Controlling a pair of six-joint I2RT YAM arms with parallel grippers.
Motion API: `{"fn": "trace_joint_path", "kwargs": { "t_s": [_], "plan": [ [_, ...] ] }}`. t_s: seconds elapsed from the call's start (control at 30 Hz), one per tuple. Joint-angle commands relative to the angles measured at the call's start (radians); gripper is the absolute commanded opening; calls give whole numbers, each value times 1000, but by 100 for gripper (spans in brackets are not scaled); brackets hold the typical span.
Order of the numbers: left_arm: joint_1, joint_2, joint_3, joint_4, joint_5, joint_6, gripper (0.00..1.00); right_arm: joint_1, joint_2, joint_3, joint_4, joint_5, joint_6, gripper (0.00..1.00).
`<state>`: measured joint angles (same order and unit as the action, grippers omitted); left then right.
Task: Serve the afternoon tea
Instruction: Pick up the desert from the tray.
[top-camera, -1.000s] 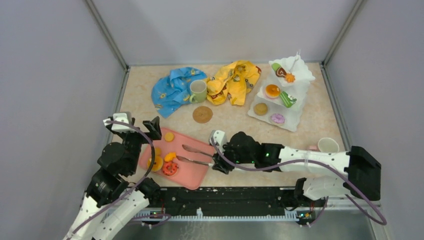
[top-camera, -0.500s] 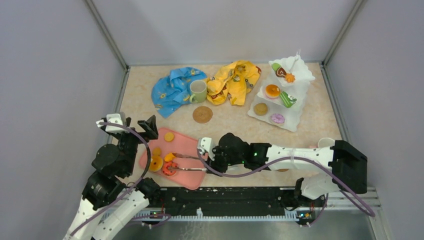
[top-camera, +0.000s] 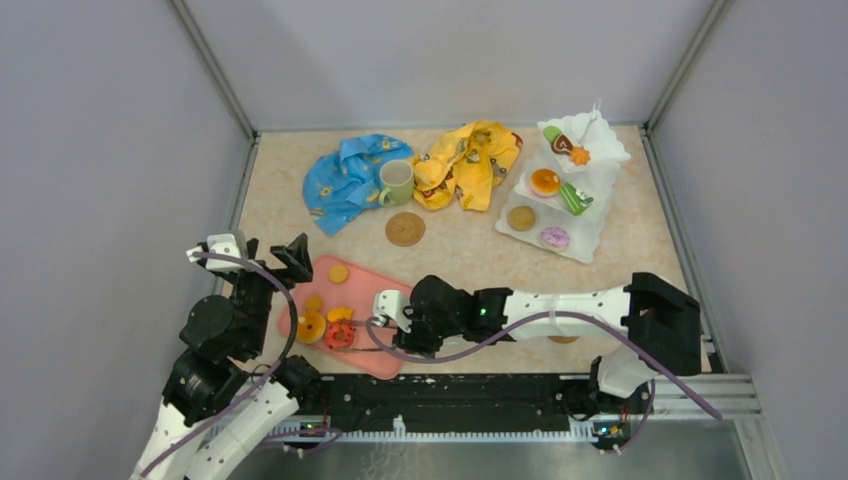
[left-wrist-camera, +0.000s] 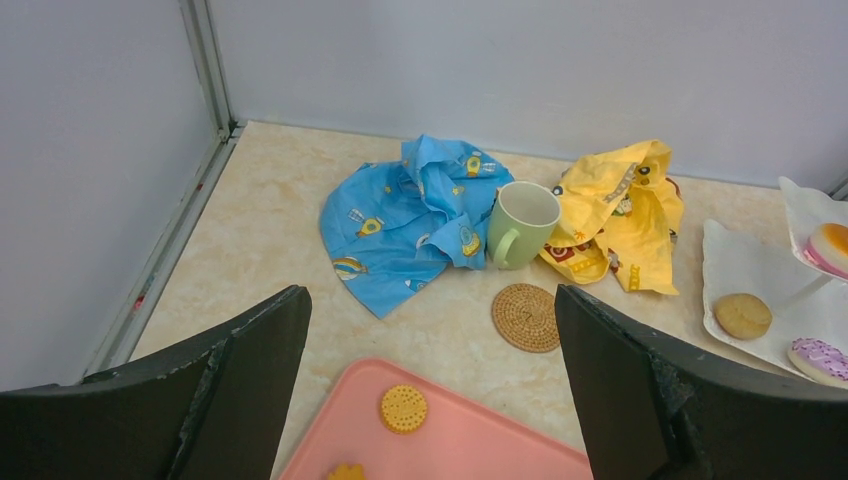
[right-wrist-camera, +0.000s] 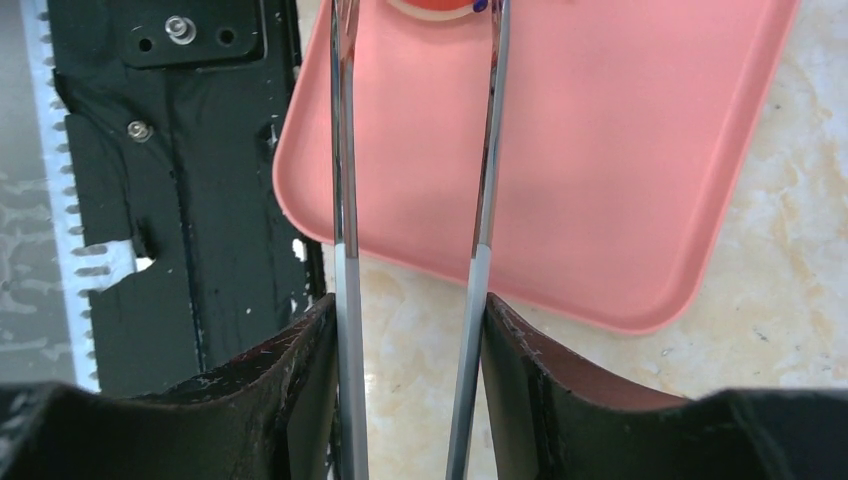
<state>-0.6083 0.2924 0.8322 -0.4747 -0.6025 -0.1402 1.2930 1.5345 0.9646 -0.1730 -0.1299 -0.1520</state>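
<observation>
We are holding the metal tongs (right-wrist-camera: 343, 200) in the right jaws. They are closed on the two blades only part-way, so the blades are standing apart rather than pinched together. Just ahead of these jaws, at the tong tips, the red donut (top-camera: 340, 336) is lying on the pink tray (right-wrist-camera: 600, 150). The right wrist view is catching only its near edge between the blades, so we cannot tell whether the tips are touching it. The left jaws are gaping wide and holding nothing, with a round biscuit (left-wrist-camera: 403, 408) on the tray just below and ahead of them.

We are judging this to be the pick-up step. It is calling for one blade on each side of the donut, set evenly, then a gentle squeeze. An orange donut (top-camera: 310, 326) is sitting just beyond the tips and a small orange pastry (top-camera: 340, 313) just beside them, so a skewed approach is risking a nudge. The white three-tier stand (top-camera: 585, 235) is standing well apart, behind the right jaws, so we are favouring a straight lift before any swing.
</observation>
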Motion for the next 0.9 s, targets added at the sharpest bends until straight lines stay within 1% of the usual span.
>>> {"fn": "trace_joint_path", "kwargs": {
  "t_s": [0.0,0.17,0.37,0.6,0.87],
  "plan": [
    [3,-22,-17,15,-17,-3,99,9,22,73,14,56,-30,49],
    [3,-24,-14,16,-20,9,99,9,46,99,-4,67,-39,51],
    [3,-26,-16,15,-24,8,99,10,74,133,-16,30,-43,51],
    [3,-27,-15,14,-27,7,99,22,113,160,-33,26,-51,54],
    [4,-27,-17,16,-29,8,99,23,136,185,-27,39,-55,53]
  ]
}}
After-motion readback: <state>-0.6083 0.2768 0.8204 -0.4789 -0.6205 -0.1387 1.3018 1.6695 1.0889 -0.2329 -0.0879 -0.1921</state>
